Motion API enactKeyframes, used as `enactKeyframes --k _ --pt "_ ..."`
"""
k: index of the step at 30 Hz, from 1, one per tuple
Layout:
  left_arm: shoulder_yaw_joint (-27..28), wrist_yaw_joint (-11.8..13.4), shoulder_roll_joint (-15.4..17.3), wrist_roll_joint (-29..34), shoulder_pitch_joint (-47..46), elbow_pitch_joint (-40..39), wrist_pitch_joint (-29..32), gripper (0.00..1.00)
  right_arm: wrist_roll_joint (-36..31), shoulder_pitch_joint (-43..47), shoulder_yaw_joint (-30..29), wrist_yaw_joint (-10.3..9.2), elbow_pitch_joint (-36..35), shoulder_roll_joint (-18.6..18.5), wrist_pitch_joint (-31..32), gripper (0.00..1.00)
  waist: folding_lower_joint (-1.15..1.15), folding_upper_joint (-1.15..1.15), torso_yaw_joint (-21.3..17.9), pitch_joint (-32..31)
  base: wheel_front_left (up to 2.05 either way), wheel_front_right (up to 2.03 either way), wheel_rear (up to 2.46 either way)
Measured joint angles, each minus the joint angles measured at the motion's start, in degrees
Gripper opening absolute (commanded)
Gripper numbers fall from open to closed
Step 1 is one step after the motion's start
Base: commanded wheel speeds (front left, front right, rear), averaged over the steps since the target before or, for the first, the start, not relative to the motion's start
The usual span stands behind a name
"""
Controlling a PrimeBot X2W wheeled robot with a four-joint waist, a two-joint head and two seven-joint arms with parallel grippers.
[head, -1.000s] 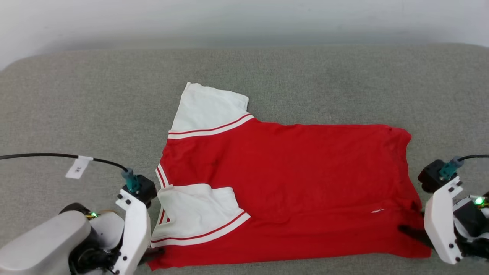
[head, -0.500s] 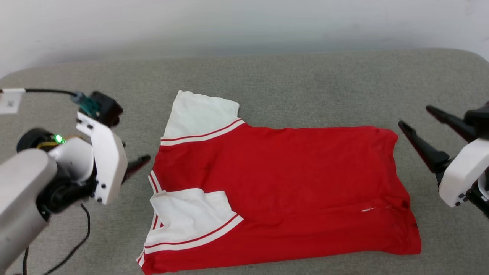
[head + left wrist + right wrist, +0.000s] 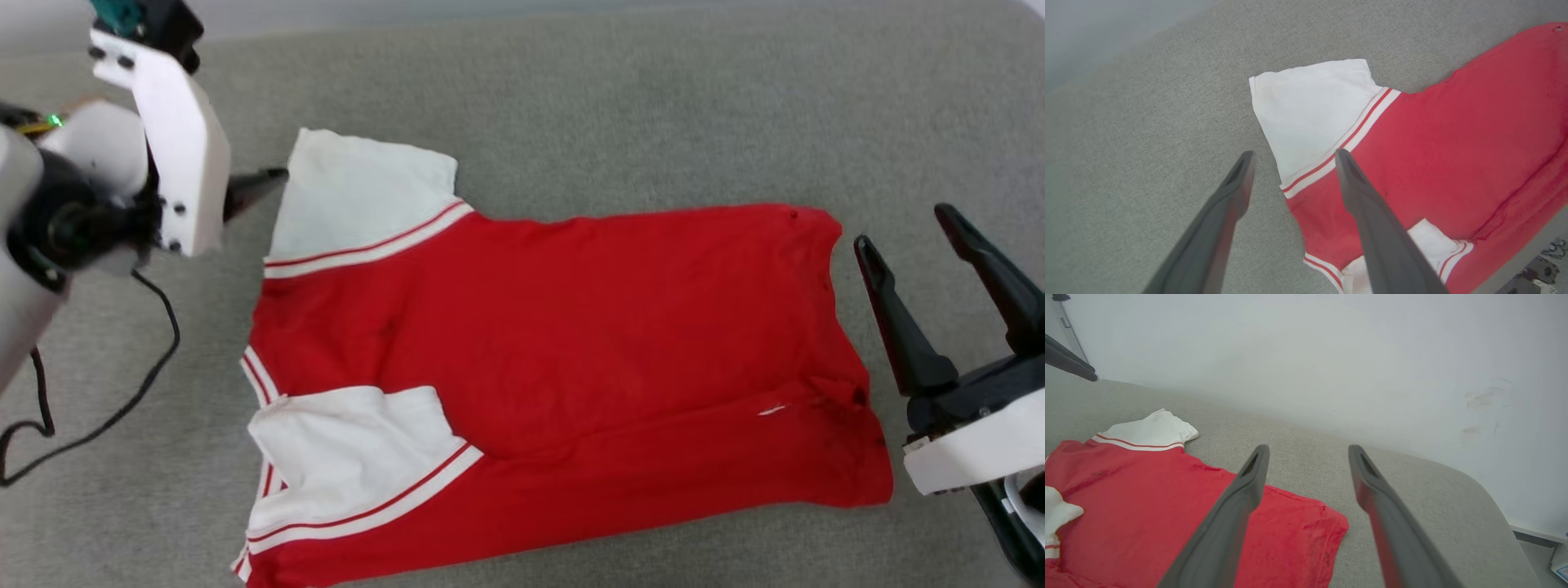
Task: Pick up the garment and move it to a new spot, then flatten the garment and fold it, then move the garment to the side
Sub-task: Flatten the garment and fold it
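Red short-sleeved jersey T-shirt with white sleeves and red-white striped trim (image 3: 571, 351) lies spread across middle of grey upholstered surface (image 3: 653, 106), reaching near edge. Collar end left, hem right. Near sleeve folded in over red body.

Right gripper (image 3: 902, 226) by right edge, just beside hem, apart from cloth. Fingers spread, nothing held.

Thin black cable (image 3: 155, 327) hanging from left arm.

Left gripper (image 3: 1294, 153) near far sleeve's outer edge. Fingers spread, empty. No contact with cloth.

White wall (image 3: 1331, 355) beyond far edge.
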Motion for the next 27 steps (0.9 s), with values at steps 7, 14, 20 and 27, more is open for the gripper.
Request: enactKeyframes --k 7,14,20,27 --pt "-0.57 3.19 -1.02 0.91 -9.90 4.57 10.93 1.00 -1.45 -0.54 1.11 0.00 -4.15 1.90 2.09 1.00 0.00 0.00 -2.75 6.65 0.00 0.00 0.00" --pt "-2.77 3.32 -0.86 4.47 -15.29 7.80 16.00 1.00 -1.42 -3.49 3.18 0.00 -4.01 2.15 2.02 1.00 0.01 0.00 -5.31 12.46 0.00 0.00 0.00" --pt "-2.83 3.13 -0.77 4.72 -16.35 10.18 16.64 1.00 -1.27 -6.22 4.78 0.00 -1.67 2.20 0.89 1.00 0.01 0.00 -7.48 16.76 0.00 0.00 0.00" --pt "-3.49 1.20 -0.03 4.80 -17.75 11.02 18.35 0.16 -0.57 -7.66 5.71 0.00 0.79 1.86 -0.10 1.00 0.00 0.00 -8.21 18.27 0.00 0.00 0.00"
